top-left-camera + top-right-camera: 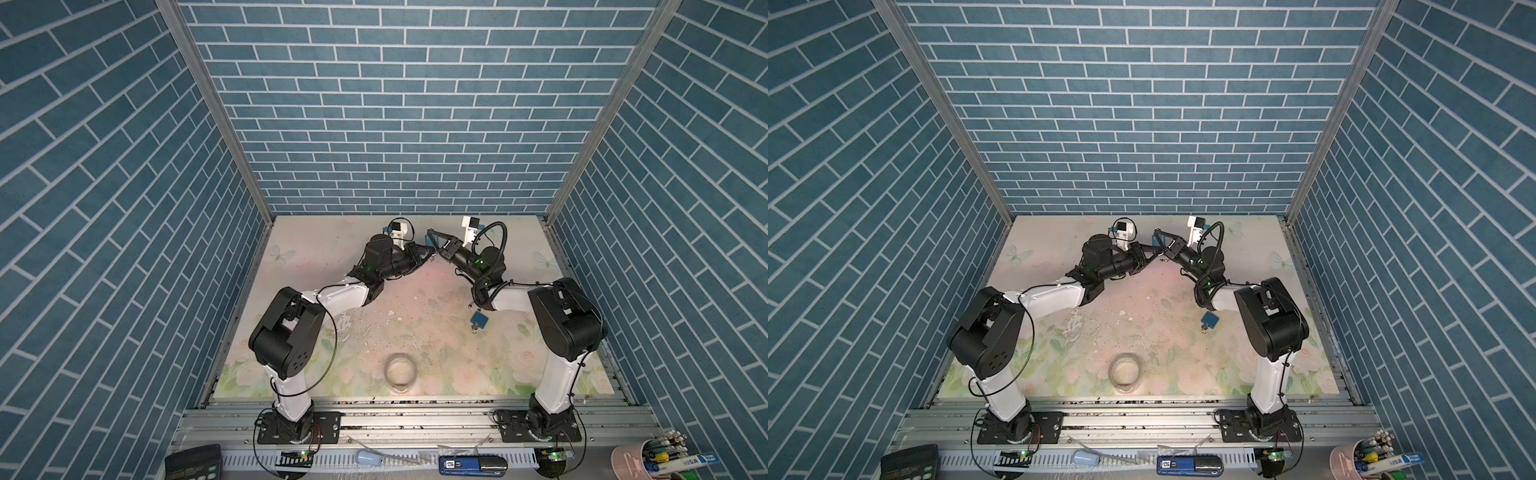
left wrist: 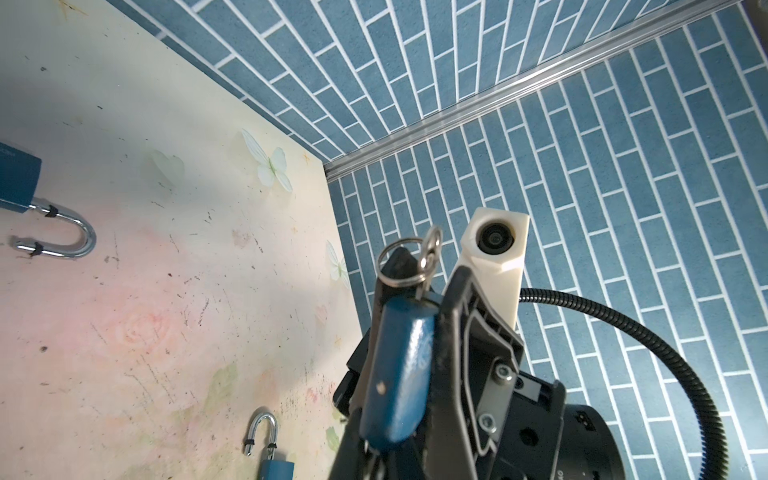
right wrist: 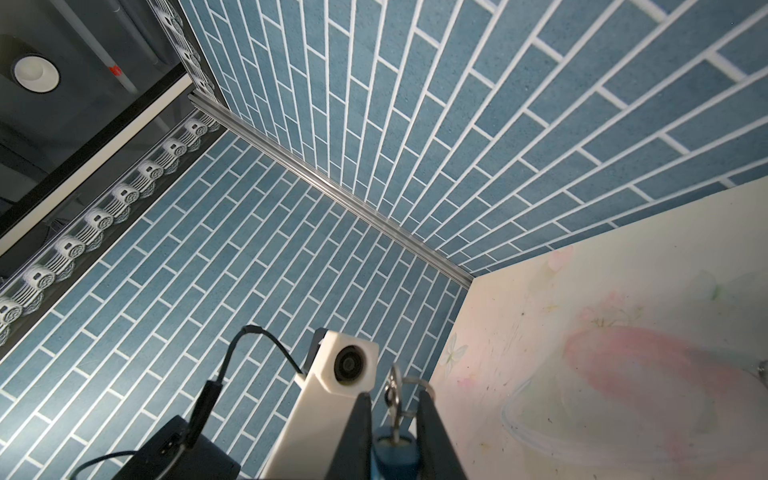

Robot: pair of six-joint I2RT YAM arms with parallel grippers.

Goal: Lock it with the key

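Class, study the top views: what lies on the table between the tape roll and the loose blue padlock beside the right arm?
Nothing: between tape roll and blue padlock, both top views show only bare, scuffed table.

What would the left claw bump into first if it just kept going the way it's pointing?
Most likely the blue lock clamped in the right gripper: the left gripper points straight at it. Whether they already touch is unclear.

In the wrist views, frame edges cut off a loose padlock and the held padlock.
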